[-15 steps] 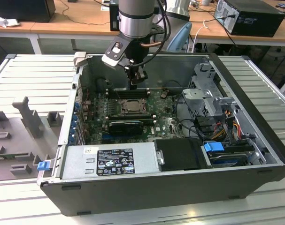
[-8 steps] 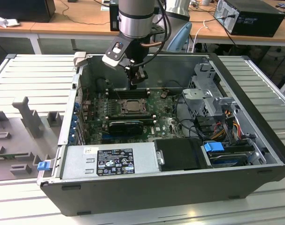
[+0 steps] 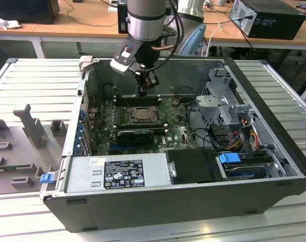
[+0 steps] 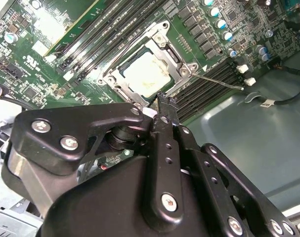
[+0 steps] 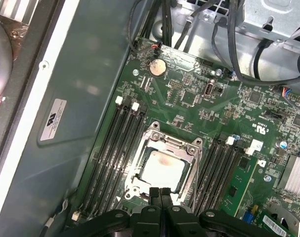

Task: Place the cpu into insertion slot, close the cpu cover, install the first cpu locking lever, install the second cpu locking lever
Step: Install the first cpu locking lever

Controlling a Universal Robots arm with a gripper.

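gripper (image 3: 145, 86): hangs from the arm inside the open computer case (image 3: 273, 101). in the exterior view it is at 12 o'clock from the socket (image 3: 130, 115), close over it.
gripper state: narrow. the two black tips meet in both wrist views (image 5: 160, 191) (image 4: 162, 98), with nothing between them.
chip (image 5: 162, 170): pale silver square lying flat in the socket, its face showing through the cover's window.
cover (image 5: 172, 143): silver frame folded down around the chip.
tips and cover: the tips hover above the cover, clear of it.
lever (image 4: 221, 82): thin silver rod in the second wrist view, running from a corner of the cover out across the memory slots (image 4: 209, 91).
black card (image 3: 135, 135): at 6 o'clock from the socket in the exterior view, just beside it.
power supply (image 3: 117, 174): further out at 6 o'clock, against the near wall.
drive cage (image 3: 221, 101): at 3 o'clock from the socket, well apart.
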